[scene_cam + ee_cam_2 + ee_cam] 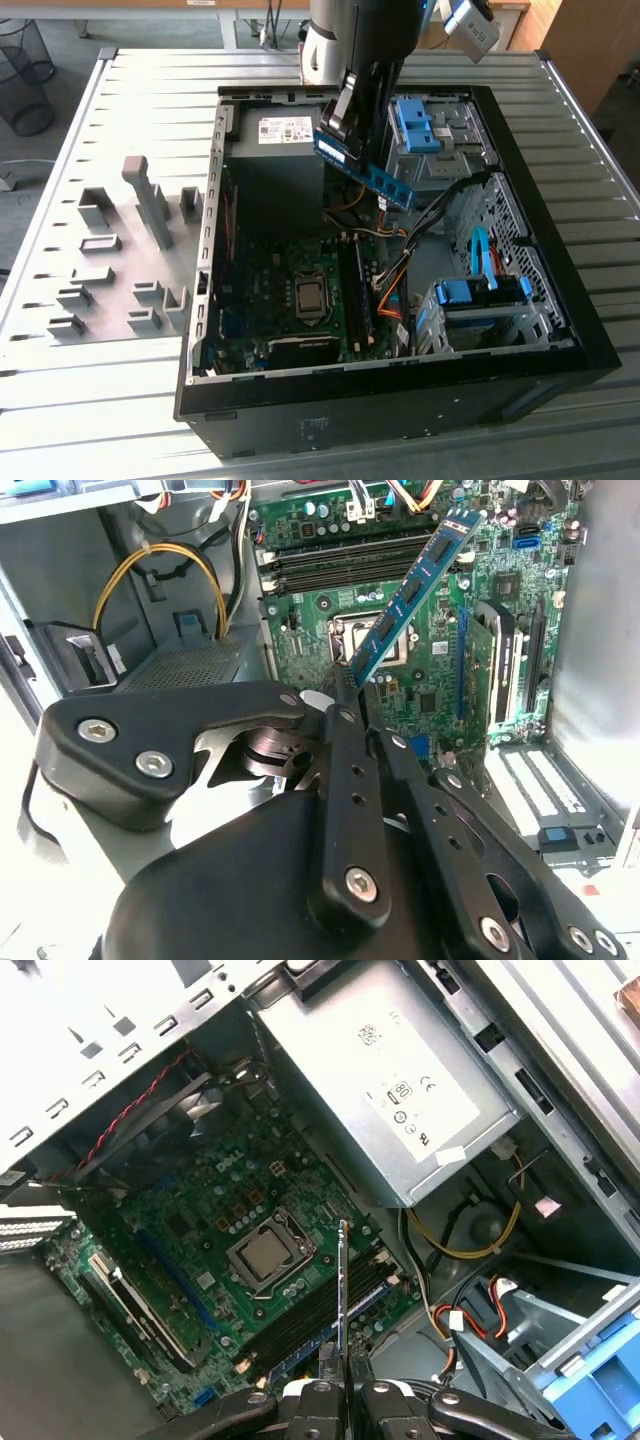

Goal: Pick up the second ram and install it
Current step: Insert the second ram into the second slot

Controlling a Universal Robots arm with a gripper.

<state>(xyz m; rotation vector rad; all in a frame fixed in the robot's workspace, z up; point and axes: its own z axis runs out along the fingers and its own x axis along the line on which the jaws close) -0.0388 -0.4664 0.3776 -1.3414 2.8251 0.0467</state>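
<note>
My gripper [341, 132] hangs over the open computer case [560, 330], shut on the second ram [384, 180]. The ram is a thin blue stick with dark chips, and in the exterior view it slants down toward the right, well above the board. In the second wrist view the ram [410, 590] juts out from the fingertips [343, 702] over the green motherboard [430, 695]. In the first wrist view it appears edge-on as a thin line [342, 1280] above the long dark memory slots [300, 1322], clamped in the gripper [341, 1378]. The memory slots [357, 290] lie beside the processor socket [310, 295].
A grey power supply [280, 130] fills the case's far corner. Blue drive-bay clips [415, 125] and a blue-handled drive cage [480, 292] stand on the exterior view's right. Orange and yellow cables [392, 285] run beside the slots. Grey fixture blocks [120, 260] stand outside the case on the left.
</note>
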